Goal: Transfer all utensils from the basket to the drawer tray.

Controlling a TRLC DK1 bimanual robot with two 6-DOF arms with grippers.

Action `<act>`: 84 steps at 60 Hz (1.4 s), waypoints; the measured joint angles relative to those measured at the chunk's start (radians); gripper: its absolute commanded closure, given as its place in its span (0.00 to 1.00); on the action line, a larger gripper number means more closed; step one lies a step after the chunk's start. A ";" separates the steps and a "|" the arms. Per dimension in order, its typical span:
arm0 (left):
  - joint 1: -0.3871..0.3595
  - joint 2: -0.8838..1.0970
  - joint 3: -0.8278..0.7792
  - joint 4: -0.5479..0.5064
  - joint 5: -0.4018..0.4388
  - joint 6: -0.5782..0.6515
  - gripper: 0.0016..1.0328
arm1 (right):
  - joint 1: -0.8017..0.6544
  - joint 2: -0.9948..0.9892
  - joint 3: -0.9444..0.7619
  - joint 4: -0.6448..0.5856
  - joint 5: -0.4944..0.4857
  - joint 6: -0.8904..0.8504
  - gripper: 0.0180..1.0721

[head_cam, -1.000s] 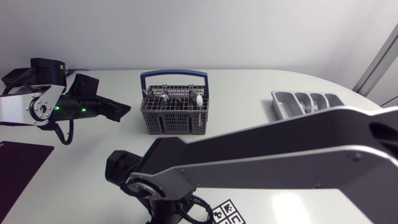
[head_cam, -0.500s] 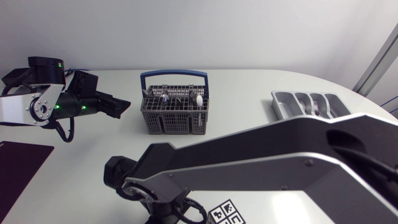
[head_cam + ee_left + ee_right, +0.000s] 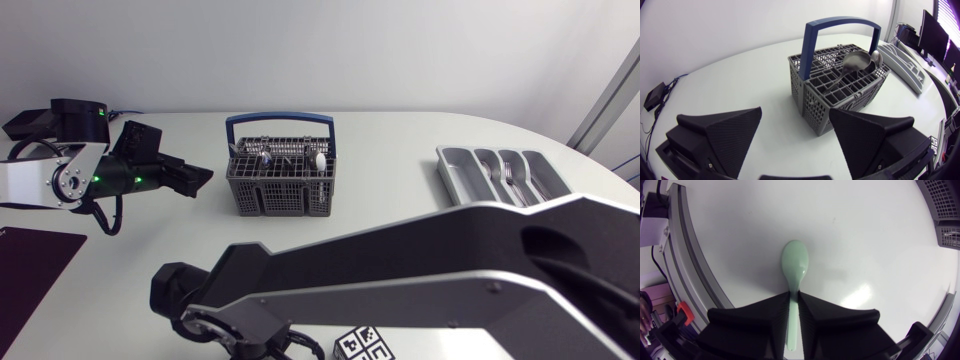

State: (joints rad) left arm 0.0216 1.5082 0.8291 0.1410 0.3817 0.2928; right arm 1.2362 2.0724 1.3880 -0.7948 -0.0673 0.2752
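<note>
Pinching noted: pale green spoon (image 3: 795,262) is clamped by its handle in right gripper (image 3: 794,299). Left gripper (image 3: 795,114) is spread wide, empty, faced toward basket (image 3: 280,192) at upper centre; tray (image 3: 447,168) at upper right.

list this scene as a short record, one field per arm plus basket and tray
left gripper: open, empty, facing the basket, not touching it
right gripper: shut on the handle of a pale green spoon, over bare table
basket: grey with blue handle, metal utensils inside
drawer tray: at the table's right side, some cutlery in it
task state: not finished
</note>
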 measured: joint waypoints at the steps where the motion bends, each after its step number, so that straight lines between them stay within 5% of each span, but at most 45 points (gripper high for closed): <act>1: -0.002 0.000 -0.001 0.000 0.000 0.000 0.09 | 0.000 0.000 0.000 0.006 0.004 -0.005 0.92; 25: -0.012 -0.019 -0.017 0.000 0.001 0.000 0.09 | -0.095 -0.033 -0.020 0.092 0.092 -0.080 0.93; 46: -0.050 -0.034 -0.017 0.024 0.001 0.000 0.10 | -0.271 -0.285 -0.025 0.093 0.086 -0.181 0.91; 64: -0.137 -0.025 -0.017 0.117 -0.017 0.012 0.10 | -0.536 -0.515 -0.124 0.090 -0.051 -0.406 0.91; 84: -0.212 0.061 -0.017 0.176 -0.074 0.030 0.10 | -0.871 -0.705 -0.422 -0.006 -0.159 -0.835 0.91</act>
State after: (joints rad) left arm -0.1902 1.5692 0.8124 0.3168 0.3080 0.3229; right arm 0.3649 1.3674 0.9657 -0.8005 -0.2260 -0.5598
